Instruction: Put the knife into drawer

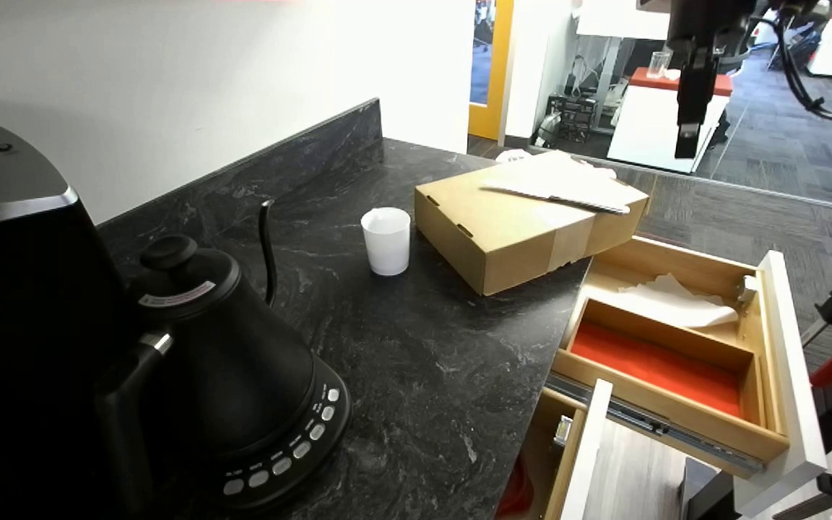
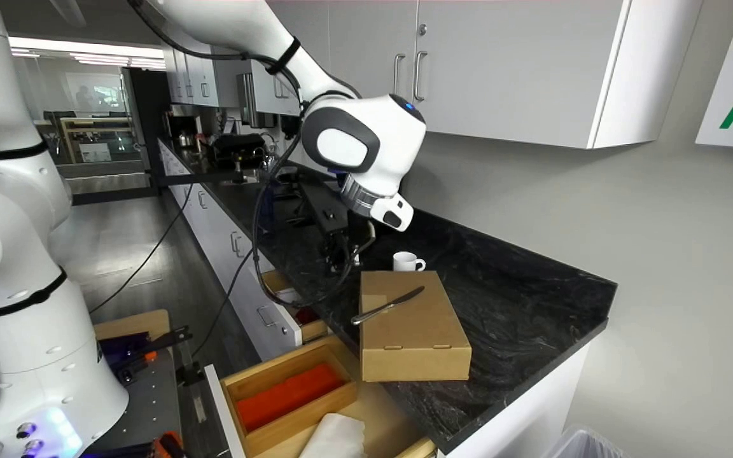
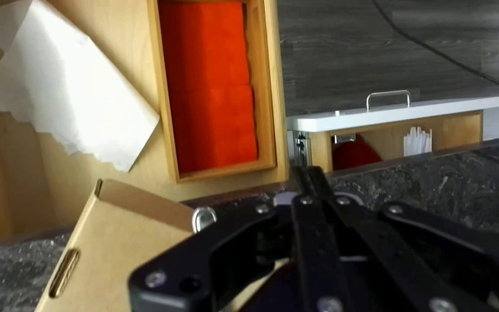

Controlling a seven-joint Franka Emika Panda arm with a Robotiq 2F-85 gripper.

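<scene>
The knife (image 2: 387, 306) lies on the brown cardboard box, its handle end past the box's edge on the drawer side. It also shows in an exterior view (image 1: 582, 204), and only its shiny handle end shows in the wrist view (image 3: 204, 218). The light wooden drawer (image 2: 221, 410) is pulled open below the counter, with a red-orange lined compartment and a pale one; it shows in the wrist view (image 3: 280, 108) and an exterior view (image 1: 795, 361). My gripper (image 3: 309, 174) has its fingers together with nothing between them. It hangs above the counter, apart from the knife (image 1: 686, 144).
The cardboard box (image 1: 503, 217) stands at the counter's edge, overlapping the drawer's back. A white mug (image 2: 408, 261) stands beside it. White paper (image 3: 67, 86) lies in the pale compartment. A lower drawer (image 3: 401, 115) is also open. A black kettle (image 1: 221, 361) stands on the counter.
</scene>
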